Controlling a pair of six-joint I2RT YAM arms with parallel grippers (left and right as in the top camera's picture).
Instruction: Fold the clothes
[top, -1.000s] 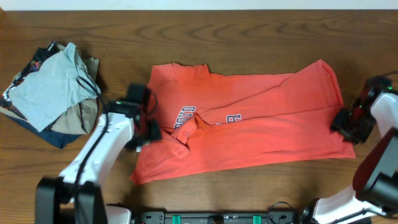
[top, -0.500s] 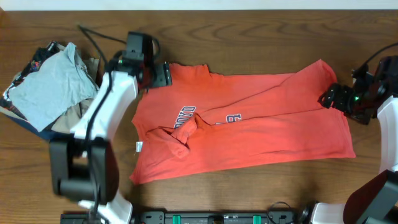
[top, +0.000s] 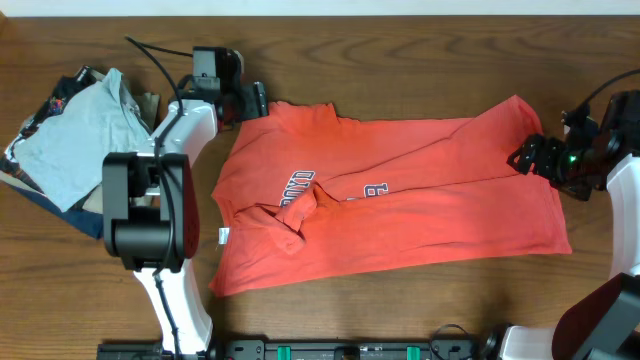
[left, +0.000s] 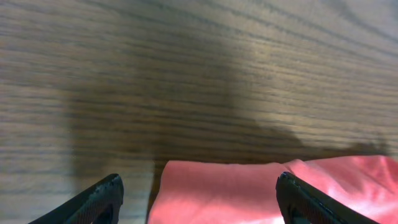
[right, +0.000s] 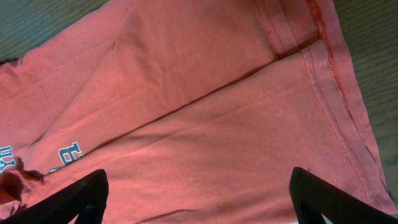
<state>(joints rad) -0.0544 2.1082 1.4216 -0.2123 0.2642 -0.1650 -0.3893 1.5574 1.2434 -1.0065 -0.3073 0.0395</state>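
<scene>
From overhead, your left arm (top: 180, 130) reached up the left side of the counter (top: 400, 50) to the far left corner of the red-orange T-shirt (top: 420, 210), with the left jaws spread at the edge of the cloth. Your right arm (top: 625, 175) bent in from the right edge, and the right jaws were spread over the shirt's right end. The T-shirt lay spread across the middle of the dark, wood-grained counter. It was soft cotton, bunched into a small fold beside its white lettering (top: 298, 186) and crossed by a long diagonal crease. A heap topped by a light grey T-shirt (top: 70, 145) sat well apart at the left.

In the left wrist view, the left jaws stood wide with nothing pinched, their black fingertips (left: 102, 199) at the lower corners. A rounded edge of the T-shirt (left: 249, 186) lay between them on the streaked wood of the counter (left: 186, 62).

In the right wrist view, the right jaws stood wide over the T-shirt (right: 186, 106), gripping nothing. The double-stitched hem (right: 336, 81) ran down the right.
</scene>
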